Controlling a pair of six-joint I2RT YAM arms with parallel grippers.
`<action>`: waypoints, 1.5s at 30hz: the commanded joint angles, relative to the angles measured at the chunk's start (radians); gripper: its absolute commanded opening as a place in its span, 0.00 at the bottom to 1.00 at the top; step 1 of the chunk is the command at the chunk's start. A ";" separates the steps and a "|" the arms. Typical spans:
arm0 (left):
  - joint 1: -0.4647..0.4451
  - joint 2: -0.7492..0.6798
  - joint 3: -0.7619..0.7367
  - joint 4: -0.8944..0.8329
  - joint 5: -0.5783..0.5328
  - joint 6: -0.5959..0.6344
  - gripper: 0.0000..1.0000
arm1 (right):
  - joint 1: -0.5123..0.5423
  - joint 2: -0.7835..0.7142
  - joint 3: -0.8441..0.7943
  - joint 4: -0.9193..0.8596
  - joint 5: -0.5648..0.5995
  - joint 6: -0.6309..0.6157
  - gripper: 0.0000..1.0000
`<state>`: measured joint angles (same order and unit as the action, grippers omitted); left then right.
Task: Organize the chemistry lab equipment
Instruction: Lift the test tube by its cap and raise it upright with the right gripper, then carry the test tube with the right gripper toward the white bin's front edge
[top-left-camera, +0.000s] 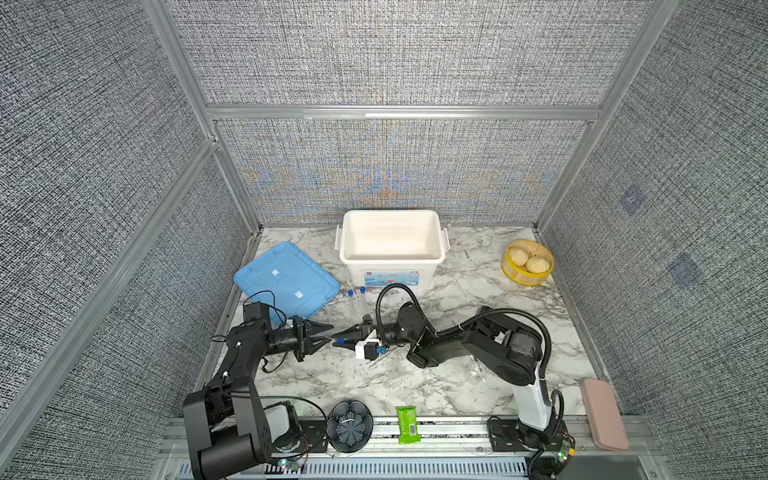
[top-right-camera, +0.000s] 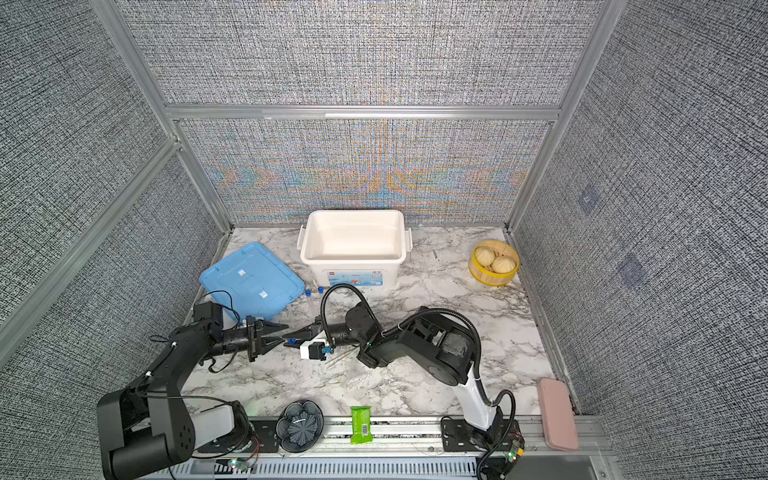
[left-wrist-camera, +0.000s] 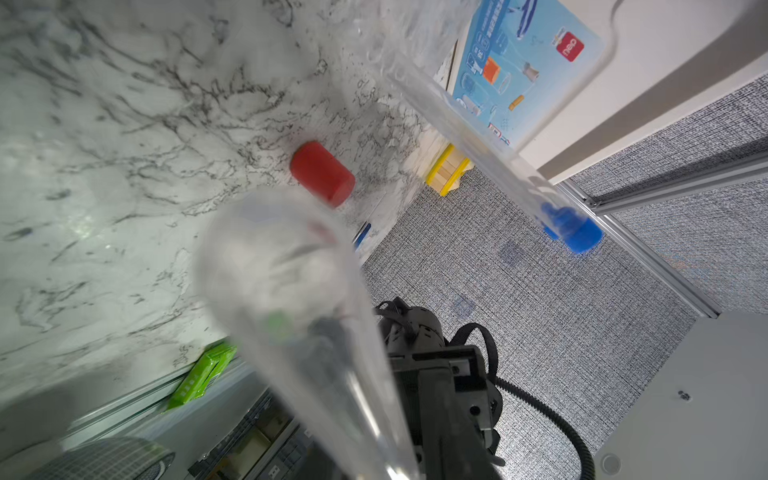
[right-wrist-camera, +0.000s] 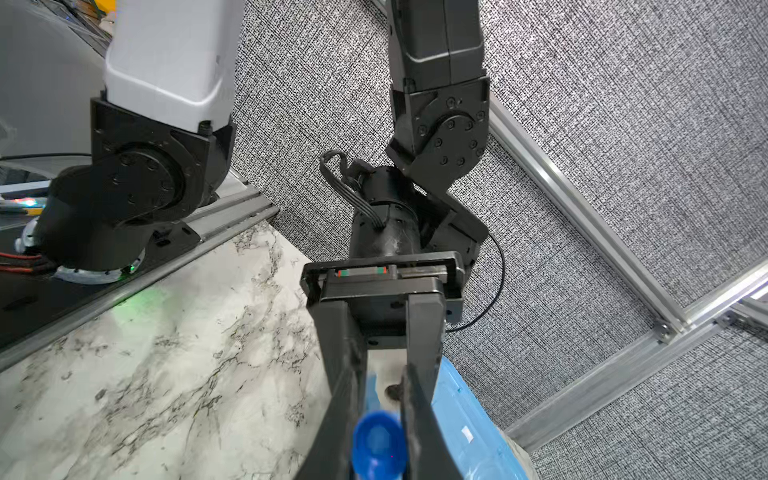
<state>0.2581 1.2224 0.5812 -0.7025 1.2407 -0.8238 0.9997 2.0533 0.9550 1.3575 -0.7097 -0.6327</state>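
Blue lid (top-left-camera: 286, 282), white bin (top-left-camera: 390, 272) beyond held tube (right-wrist-camera: 378, 451).

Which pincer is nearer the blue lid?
Left. The left pincer sits just off the blue lid's near edge; the right pincer faces it tip to tip, slightly farther from the lid.

One clear blue-capped tube (right-wrist-camera: 378, 446) held level, cap end clamped in right gripper (top-left-camera: 337, 335). Two other blue-capped tubes (top-left-camera: 353, 303) on table (top-left-camera: 415, 386) just beyond that gripper. Beneath its wrist, silver tweezers (top-right-camera: 340, 358) lie flat. Also on table: red cylinder (left-wrist-camera: 322, 172).
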 joint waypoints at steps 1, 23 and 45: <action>0.001 -0.008 0.001 0.021 0.019 -0.009 0.51 | -0.001 -0.011 0.007 0.042 0.026 0.072 0.11; 0.001 -0.326 0.260 -0.227 -0.788 0.076 0.91 | -0.035 -0.302 0.197 -1.022 0.198 0.219 0.07; 0.001 -0.482 0.072 -0.098 -0.987 0.035 0.91 | -0.002 -0.135 0.666 -1.492 0.550 0.610 0.08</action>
<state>0.2588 0.7399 0.6563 -0.8364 0.2611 -0.7853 0.9897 1.9102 1.6173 -0.1852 -0.1902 -0.0761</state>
